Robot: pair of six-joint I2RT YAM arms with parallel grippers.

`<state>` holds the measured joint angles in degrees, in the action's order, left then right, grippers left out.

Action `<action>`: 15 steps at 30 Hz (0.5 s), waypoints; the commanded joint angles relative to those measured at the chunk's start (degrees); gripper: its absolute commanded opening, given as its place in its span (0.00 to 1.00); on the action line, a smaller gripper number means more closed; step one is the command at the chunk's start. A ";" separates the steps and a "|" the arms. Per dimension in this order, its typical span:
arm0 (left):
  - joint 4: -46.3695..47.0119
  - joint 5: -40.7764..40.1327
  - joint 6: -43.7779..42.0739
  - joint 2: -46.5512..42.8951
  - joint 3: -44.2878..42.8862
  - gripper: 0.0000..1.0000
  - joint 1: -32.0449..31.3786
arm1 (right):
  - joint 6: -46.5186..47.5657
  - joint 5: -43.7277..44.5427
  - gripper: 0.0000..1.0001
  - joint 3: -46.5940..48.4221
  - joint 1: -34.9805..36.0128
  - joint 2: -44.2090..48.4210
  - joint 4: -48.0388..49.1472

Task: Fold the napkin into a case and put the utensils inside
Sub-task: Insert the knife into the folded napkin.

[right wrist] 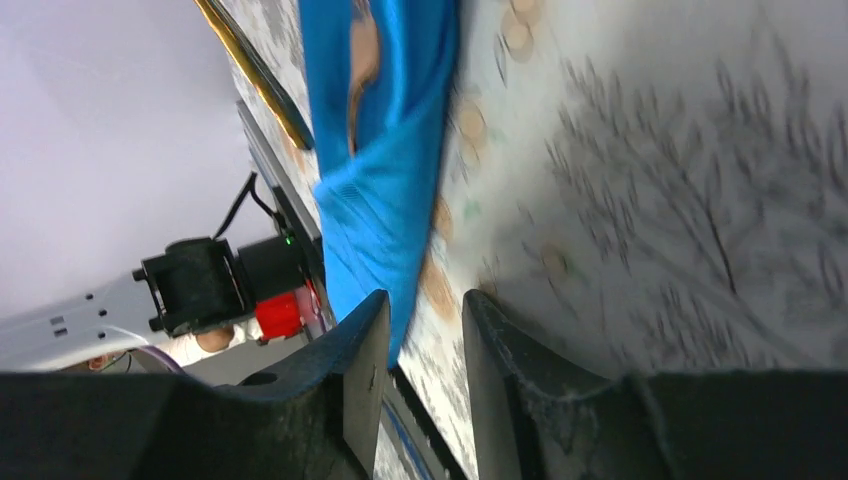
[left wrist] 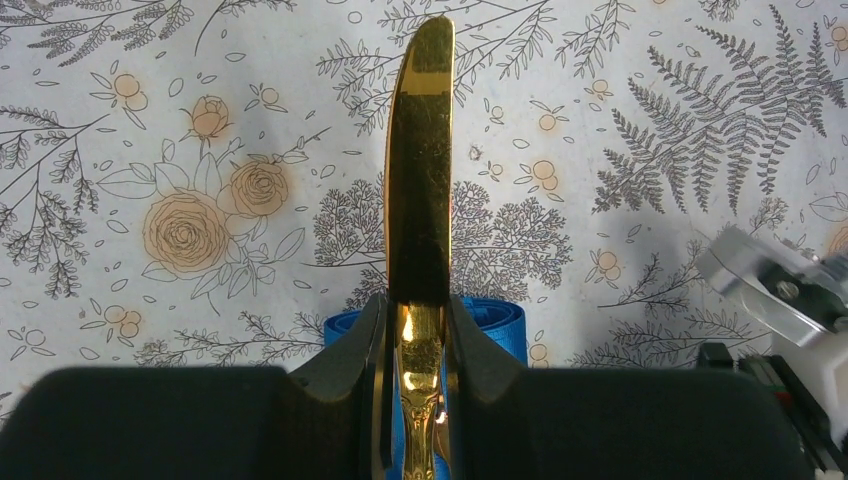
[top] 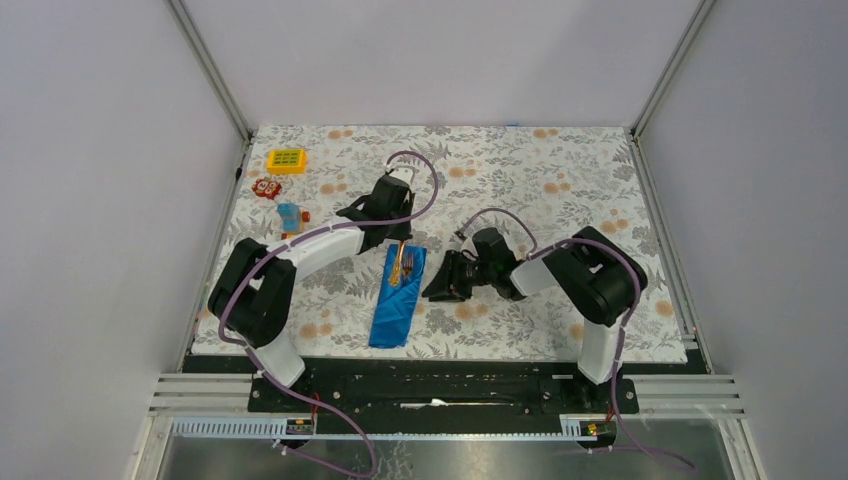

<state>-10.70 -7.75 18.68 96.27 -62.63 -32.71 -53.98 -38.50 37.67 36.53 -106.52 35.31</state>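
Observation:
The napkin [top: 396, 300] lies as a long narrow blue case down the middle of the table. My left gripper [top: 398, 240] hovers at its far end, shut on a gold knife [left wrist: 420, 170] whose blade points away over the cloth's end [left wrist: 495, 320]. A second gold utensil [top: 407, 265] lies on the strip's far end. My right gripper [top: 432, 285] sits low just right of the strip. Its fingers [right wrist: 365, 350] stand a little apart, with the cloth's edge [right wrist: 385, 200] beside the left one and nothing gripped.
A yellow toy [top: 286, 160], a red toy [top: 266, 187] and a blue-orange toy [top: 290, 216] sit at the far left of the floral tablecloth [top: 540, 170]. Metal frame rails and grey walls close in both sides.

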 commanded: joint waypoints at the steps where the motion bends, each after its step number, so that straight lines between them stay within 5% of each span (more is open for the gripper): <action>1: 3.84 0.89 -0.73 0.24 -0.35 0.00 0.28 | -2.08 2.54 0.41 5.18 0.12 -3.89 8.93; 10: 4.36 1.85 -1.46 0.00 1.69 0.00 0.80 | -3.11 5.40 0.39 8.06 0.14 -8.80 10.75; 15: 4.22 2.61 -1.05 -0.07 2.53 0.00 0.89 | -2.90 6.13 0.27 8.24 0.17 -9.16 10.66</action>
<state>-9.23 -6.42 17.80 96.60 -60.58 -32.23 -57.10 -34.59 44.40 36.53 -114.85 44.07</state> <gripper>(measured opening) 0.220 0.310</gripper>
